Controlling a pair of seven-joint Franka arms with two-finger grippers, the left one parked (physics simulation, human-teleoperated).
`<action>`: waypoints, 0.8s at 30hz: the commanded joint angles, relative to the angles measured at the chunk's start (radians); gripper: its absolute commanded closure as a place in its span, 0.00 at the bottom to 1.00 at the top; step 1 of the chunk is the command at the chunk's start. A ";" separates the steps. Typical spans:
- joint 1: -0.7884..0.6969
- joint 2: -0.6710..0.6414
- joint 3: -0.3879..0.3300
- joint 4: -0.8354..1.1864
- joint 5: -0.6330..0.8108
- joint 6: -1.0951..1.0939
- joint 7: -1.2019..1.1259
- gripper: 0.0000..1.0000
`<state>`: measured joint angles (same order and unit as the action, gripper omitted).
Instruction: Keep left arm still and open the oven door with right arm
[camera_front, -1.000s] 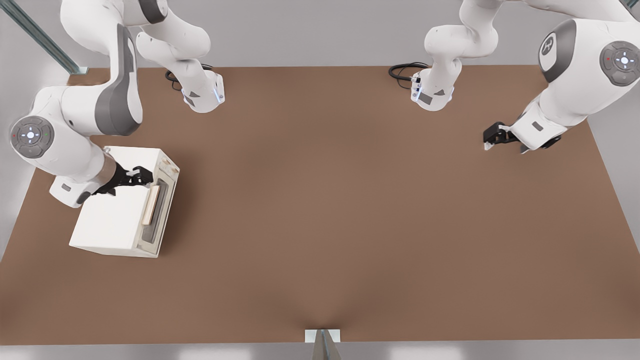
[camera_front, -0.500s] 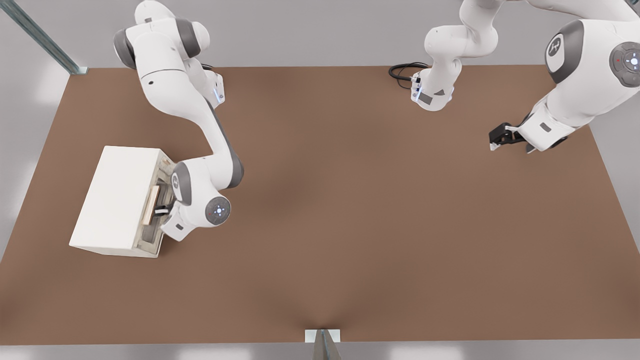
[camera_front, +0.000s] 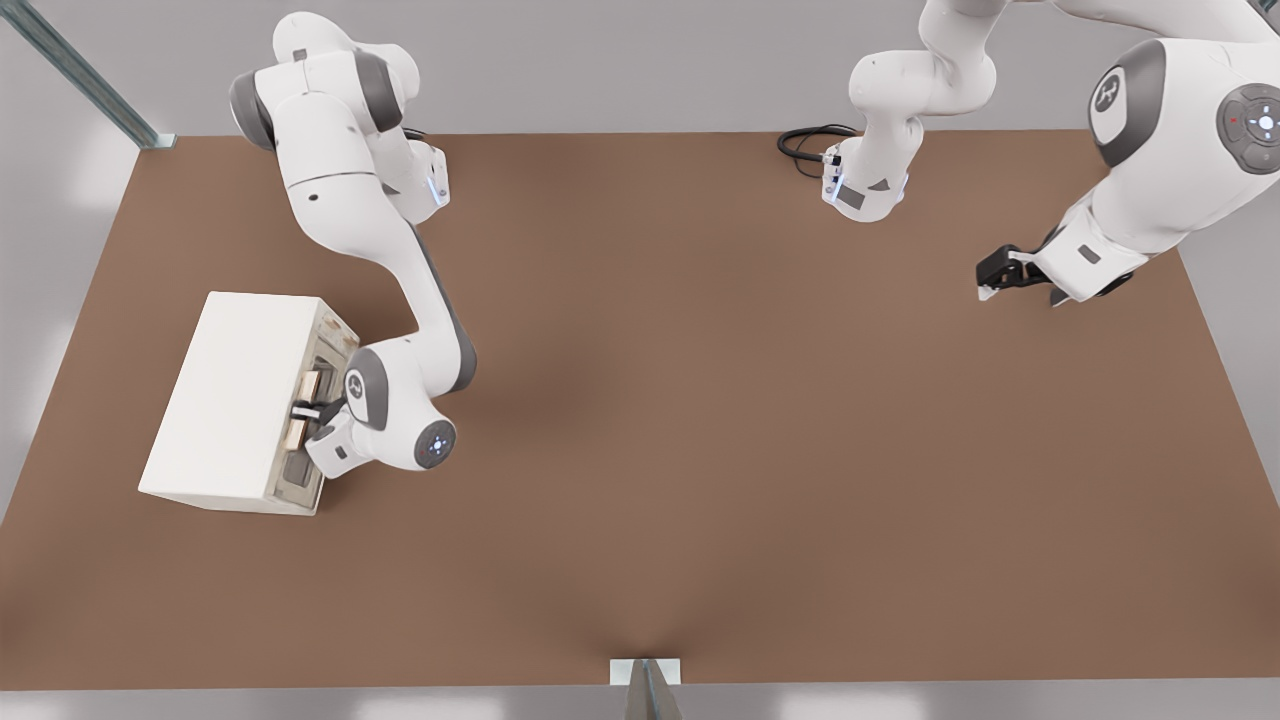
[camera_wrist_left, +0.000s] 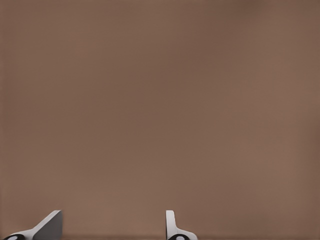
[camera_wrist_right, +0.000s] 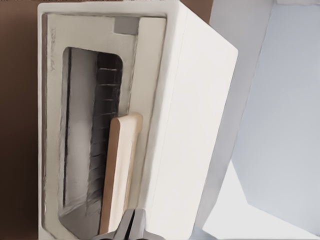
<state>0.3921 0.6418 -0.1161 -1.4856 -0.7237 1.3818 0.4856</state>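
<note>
Since half a second earlier, the gripper (camera_front: 308, 411) had slid onto the handle (camera_front: 303, 410), fingers closed together against it; the oven door (camera_front: 318, 420) ahead remained shut, unpulled.

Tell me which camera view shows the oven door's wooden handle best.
The right wrist view: the handle runs long and close across the oven door, with the hand at its end. The front view shows it partly hidden behind the hand. The left wrist view shows none of it.

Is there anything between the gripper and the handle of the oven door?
No: in the front view, the gripper sits right at the handle of the oven door.
</note>
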 joint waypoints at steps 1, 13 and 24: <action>-0.003 0.002 0.000 -0.002 -0.006 0.031 0.211 0.79; -0.015 0.012 -0.002 -0.036 -0.042 0.057 0.208 0.79; -0.006 0.015 -0.002 -0.053 -0.039 0.060 0.215 0.79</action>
<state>0.3846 0.6580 -0.1178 -1.5388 -0.7628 1.4376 0.6409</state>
